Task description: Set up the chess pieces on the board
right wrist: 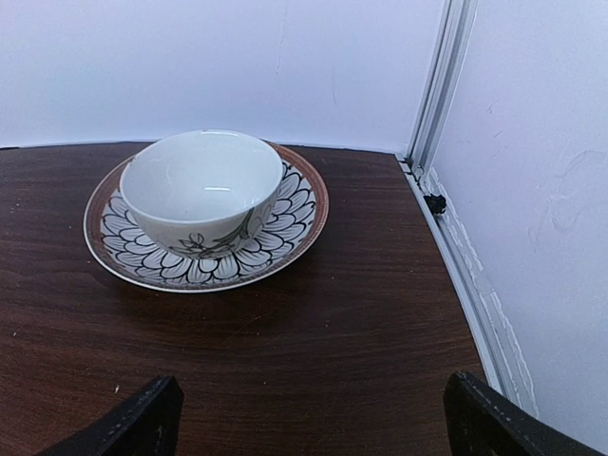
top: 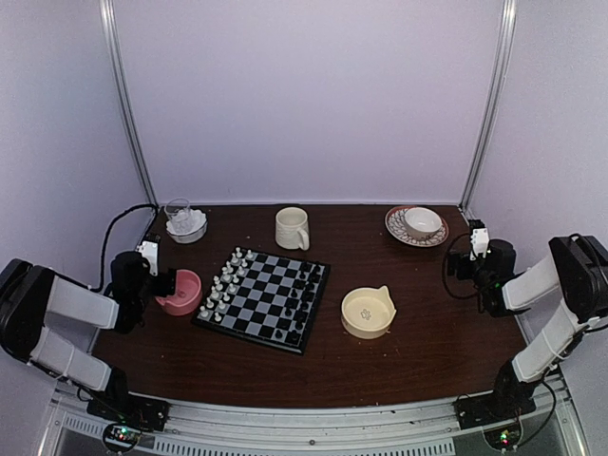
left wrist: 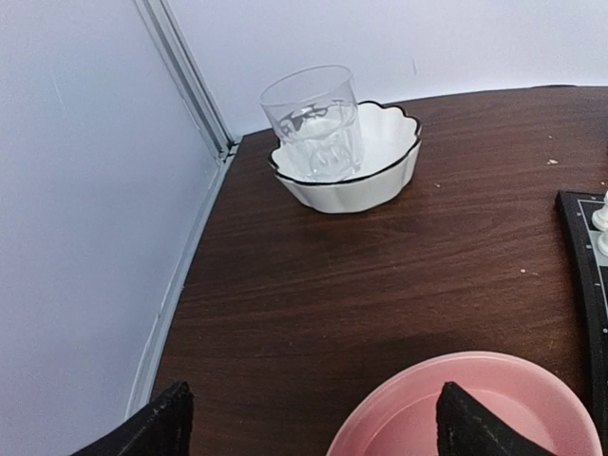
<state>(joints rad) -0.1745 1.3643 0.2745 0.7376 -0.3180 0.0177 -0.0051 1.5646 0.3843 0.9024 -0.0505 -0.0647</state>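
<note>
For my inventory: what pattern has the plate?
Plate: black-and-white petals, brown rim; clearest in right wrist view.

No legible txt, nos. or brand in any view. Closest: dark print on the glass [left wrist: 313, 123], too blurred to read, can't tell if letters or a pic. Small dark mark inside the yellow bowl [top: 353, 314], too tiny to make out. White bowl [right wrist: 201, 190]: flower drawing only.

The board [top: 263, 298] lies in the middle, with white pieces [top: 224, 283] along its left side and black pieces [top: 306, 285] along its right. A pink bowl [top: 180, 293] is just left of it, and a yellow bowl [top: 368, 312] is to the right.
</note>
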